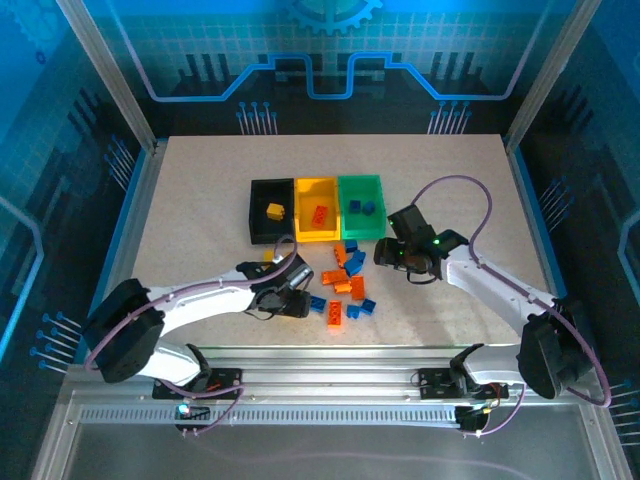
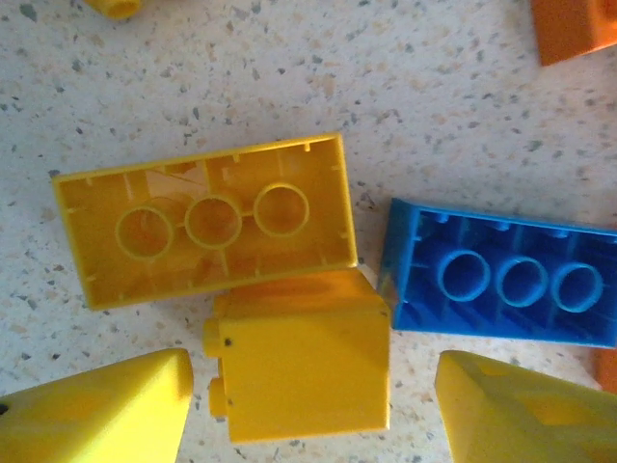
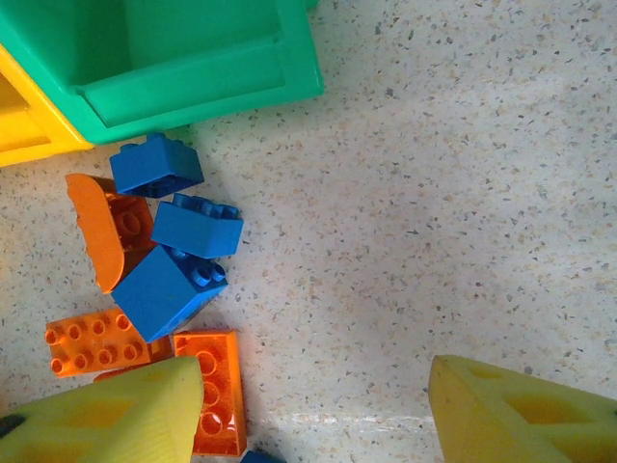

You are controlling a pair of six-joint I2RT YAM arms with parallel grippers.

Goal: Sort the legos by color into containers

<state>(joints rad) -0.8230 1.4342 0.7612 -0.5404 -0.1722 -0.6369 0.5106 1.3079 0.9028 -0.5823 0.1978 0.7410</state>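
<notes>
Three containers stand in a row: black (image 1: 258, 222) with a yellow lego (image 1: 275, 210) in it, yellow (image 1: 303, 192) with an orange one, green (image 1: 372, 224) with blue ones. Loose orange and blue legos (image 1: 345, 285) lie in front of them. My left gripper (image 1: 290, 297) (image 2: 313, 410) is low over the table, open, its fingers (image 2: 96, 405) on either side of a small yellow lego (image 2: 301, 362) with a gap on both sides. A long yellow lego (image 2: 202, 220) and a blue one (image 2: 501, 283) lie upside down beside it. My right gripper (image 1: 393, 254) (image 3: 313, 410) hangs open over bare table.
In the right wrist view blue legos (image 3: 166, 289) and orange ones (image 3: 214, 386) lie left of the fingers, below the green bin's corner (image 3: 289, 77). Bare table stretches to the right. An orange lego (image 2: 574, 29) sits at the top right of the left wrist view.
</notes>
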